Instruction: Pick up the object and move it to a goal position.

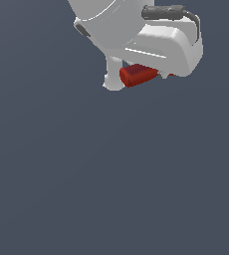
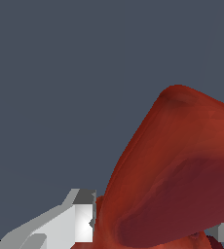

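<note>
High in the upper middle of the exterior view, one white finger [image 1: 113, 74] hangs down at the left of the arm's bulky white body, and pressed just to its right is the red object [image 1: 138, 75], tucked under the gripper [image 1: 139, 74]. The jaws are clamped on the object, holding it up against the plain grey-blue backdrop. In the wrist view a pale finger [image 2: 80, 216] touches the red object [image 2: 182, 170], which looms large across the lower right of the frame.

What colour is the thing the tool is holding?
Red-orange, with darker red shading on the toy drill; the wrist view shows it best.
</note>
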### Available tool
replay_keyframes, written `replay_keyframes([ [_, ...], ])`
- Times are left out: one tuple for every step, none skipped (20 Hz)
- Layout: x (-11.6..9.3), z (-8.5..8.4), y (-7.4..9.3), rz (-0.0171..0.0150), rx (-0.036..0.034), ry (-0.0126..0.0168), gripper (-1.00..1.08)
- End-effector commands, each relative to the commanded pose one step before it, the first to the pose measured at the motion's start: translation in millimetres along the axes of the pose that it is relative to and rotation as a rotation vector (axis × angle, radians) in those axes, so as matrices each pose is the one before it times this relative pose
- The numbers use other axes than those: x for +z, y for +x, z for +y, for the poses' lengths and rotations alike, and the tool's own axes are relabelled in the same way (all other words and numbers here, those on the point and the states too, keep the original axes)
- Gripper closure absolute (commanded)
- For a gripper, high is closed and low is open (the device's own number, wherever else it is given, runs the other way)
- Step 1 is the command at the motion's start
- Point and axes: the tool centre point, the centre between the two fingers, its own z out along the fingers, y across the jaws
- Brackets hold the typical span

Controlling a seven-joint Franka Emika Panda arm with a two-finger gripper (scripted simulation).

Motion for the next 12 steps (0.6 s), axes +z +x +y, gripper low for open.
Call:
replay_keyframes([
  [-4.22,-1.08,-3.87,0.00158,-0.00213,0.00226,1.08],
  [-0.67,-0.33,-0.61,0.0,0.0,0.0,1.08],
  [-0.56,-0.29,-0.51,0.0,0.0,0.0,1.08],
  [-0.46,-0.25,-0.42,0.0,0.0,0.0,1.08],
  [-0.66,0.07,-0.03,-0.00045,0.0001,0.00051,1.08],
  [-0.3,-0.18,-0.27,0.0,0.0,0.0,1.08],
  [-0.24,-0.14,-0.22,0.0,0.0,0.0,1.08],
  [-0.18,-0.11,-0.17,0.0,0.0,0.0,1.08],
  [-0.14,-0.09,-0.12,0.0,0.0,0.0,1.08],
  [-0.09,-0.06,-0.08,0.0,0.0,0.0,1.08],
  [-0.05,-0.04,-0.05,0.0,0.0,0.0,1.08],
  [-0.02,-0.01,-0.02,0.0,0.0,0.0,1.08],
])
